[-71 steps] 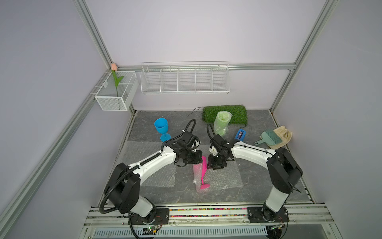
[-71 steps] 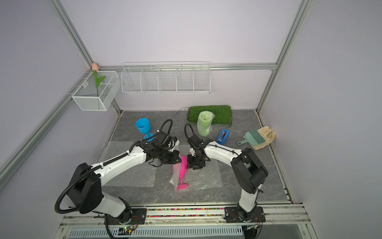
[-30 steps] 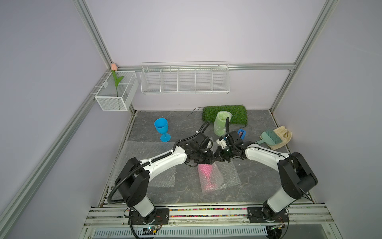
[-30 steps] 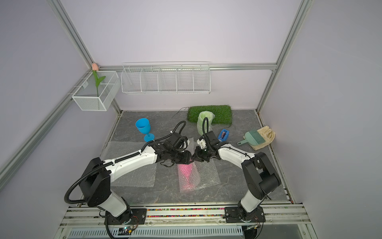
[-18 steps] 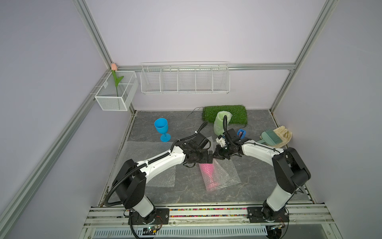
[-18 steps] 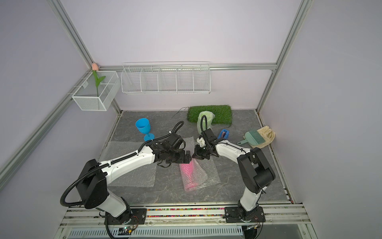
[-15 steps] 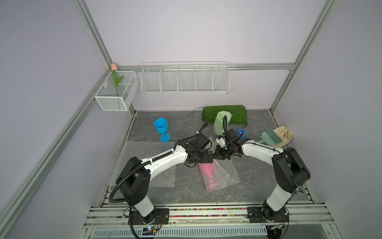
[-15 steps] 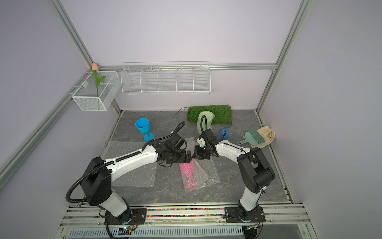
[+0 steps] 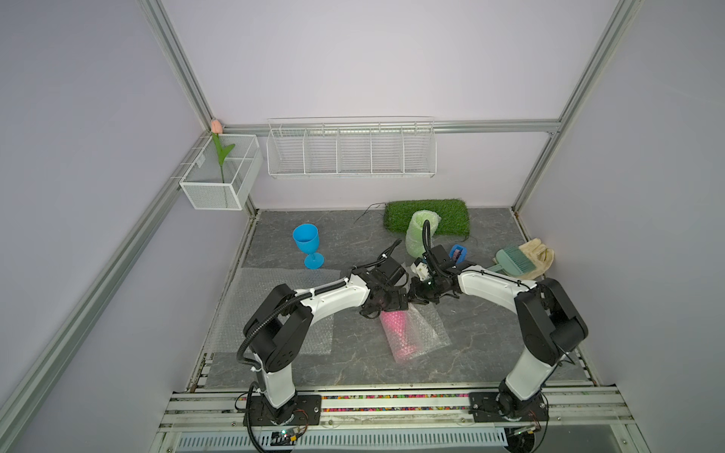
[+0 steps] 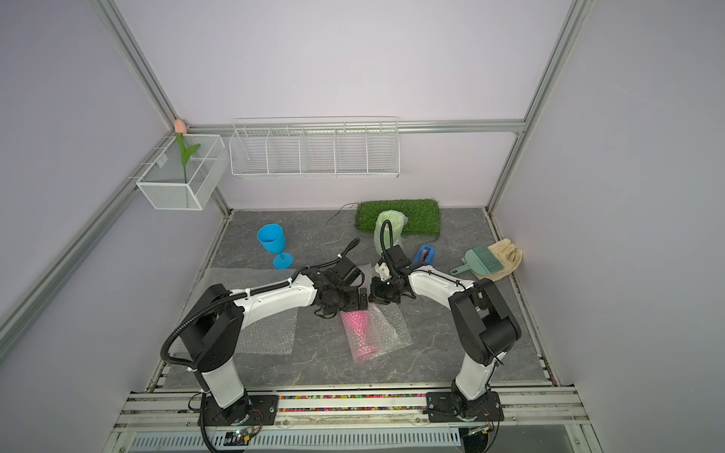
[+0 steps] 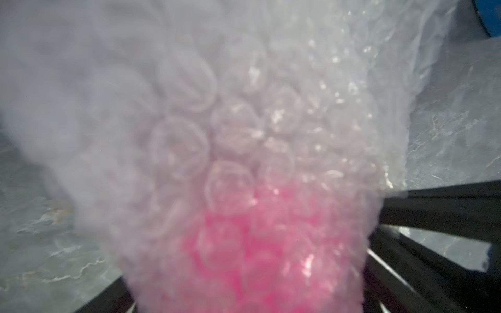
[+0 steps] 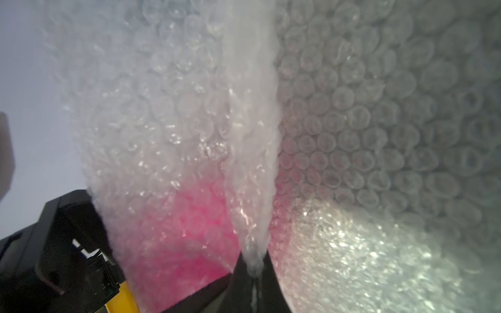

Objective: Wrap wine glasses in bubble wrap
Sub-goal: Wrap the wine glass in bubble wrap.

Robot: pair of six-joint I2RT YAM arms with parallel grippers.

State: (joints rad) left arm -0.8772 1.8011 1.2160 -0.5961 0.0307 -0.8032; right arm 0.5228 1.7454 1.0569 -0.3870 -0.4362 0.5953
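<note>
Landmark: we place everything against the grass mat (image 9: 451, 213), which lies on the slate floor (image 9: 490, 353) by the back wall.
Spare sheet: a spare sheet (image 9: 251, 290) of bubble wrap lies flat, well apart from the mat. It is nearer the arm bases and off to the robot's left, with nothing rolled in it.
Working sheet: the working sheet (image 9: 429, 333) lies between the mat and the arm bases. It is folded over the pink goblet, with a loose flap spread flat beside it.
Green goblet: the green goblet (image 9: 418, 231) stands just in front of the mat, sheathed all over in wrap. We count it as done.
Pink goblet: the pink goblet (image 10: 361, 333) lies on its side inside the working sheet, bowl toward the mat and foot away from it. It is covered on top, but we judge the roll is not yet closed.
Blue goblet: the blue goblet (image 9: 306, 239) stands upright and bare, well to the robot's left of the mat.
Left gripper: the left gripper (image 9: 388, 310) sits at the bowl end, on the mat side. Its jaws are spread wide on either side of the wrapped bowl, and we judge they are not squeezing it.
Right gripper: the right gripper (image 12: 253, 271) is just beside the left one, clamped tight on a pinched ridge of the working sheet.
Progress: one goblet is finished, one is half-wrapped and one is untouched. What is left is to close the pink roll and then wrap the blue goblet, probably in the spare sheet.
</note>
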